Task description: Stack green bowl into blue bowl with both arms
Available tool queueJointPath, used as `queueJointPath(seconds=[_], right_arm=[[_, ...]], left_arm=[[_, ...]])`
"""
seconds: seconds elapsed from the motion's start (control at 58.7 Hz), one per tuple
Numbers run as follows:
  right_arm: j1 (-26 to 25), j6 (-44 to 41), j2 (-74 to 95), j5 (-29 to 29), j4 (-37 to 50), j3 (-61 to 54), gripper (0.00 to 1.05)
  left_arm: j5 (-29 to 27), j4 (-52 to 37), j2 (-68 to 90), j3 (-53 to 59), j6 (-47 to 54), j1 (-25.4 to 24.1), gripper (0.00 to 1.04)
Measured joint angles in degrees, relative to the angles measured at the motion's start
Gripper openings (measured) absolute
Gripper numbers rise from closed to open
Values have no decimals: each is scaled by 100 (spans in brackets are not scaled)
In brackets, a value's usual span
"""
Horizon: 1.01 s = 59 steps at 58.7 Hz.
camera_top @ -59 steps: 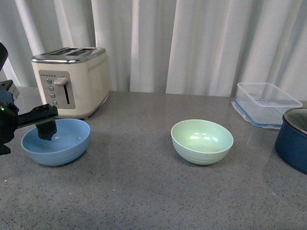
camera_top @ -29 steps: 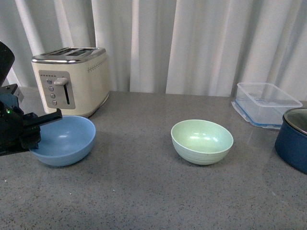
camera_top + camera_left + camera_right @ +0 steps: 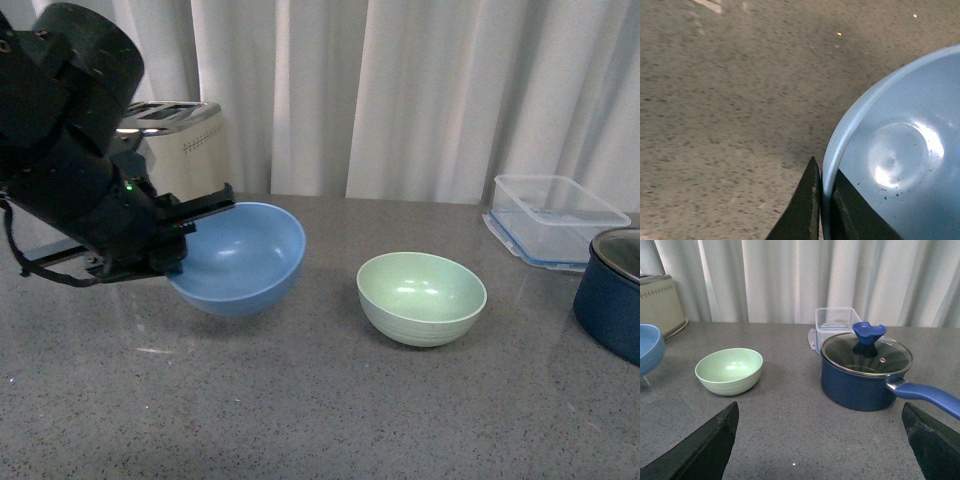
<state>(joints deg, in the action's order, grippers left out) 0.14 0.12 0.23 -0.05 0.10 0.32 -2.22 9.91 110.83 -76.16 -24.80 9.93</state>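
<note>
My left gripper (image 3: 188, 232) is shut on the rim of the blue bowl (image 3: 245, 258) and holds it lifted above the countertop, left of centre. In the left wrist view its two black jaws pinch the bowl's rim (image 3: 832, 150), one inside and one outside. The green bowl (image 3: 421, 295) sits upright on the counter, to the right of the blue bowl and apart from it. It also shows in the right wrist view (image 3: 729, 370). My right gripper (image 3: 820, 440) is open and empty, low over the counter, not seen in the front view.
A cream toaster (image 3: 190, 150) stands at the back left, partly behind my left arm. A clear plastic container (image 3: 555, 215) stands at the back right. A dark navy pot with a glass lid (image 3: 865, 372) stands at the right edge. White curtains hang behind the counter.
My left arm has lifted the blue bowl off the counter and carried it to the right, toward the green bowl. The green bowl has not moved.
</note>
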Motion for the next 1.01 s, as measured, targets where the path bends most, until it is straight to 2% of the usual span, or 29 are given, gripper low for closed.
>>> queueJointPath(seconds=[0.221, 0.579, 0.886, 1.005], right_arm=[[0, -2, 0, 0, 0, 0, 95], [0, -2, 0, 0, 0, 0, 95], [0, 0, 0, 0, 0, 0, 95], [0, -2, 0, 0, 0, 0, 95]], left_arm=[[-74, 48, 431, -225, -87, 334, 3], [-46, 164, 713, -413, -129, 428, 4], [271, 24, 470, -282, -48, 387, 52], [426, -820, -321, 328, 267, 264, 74]])
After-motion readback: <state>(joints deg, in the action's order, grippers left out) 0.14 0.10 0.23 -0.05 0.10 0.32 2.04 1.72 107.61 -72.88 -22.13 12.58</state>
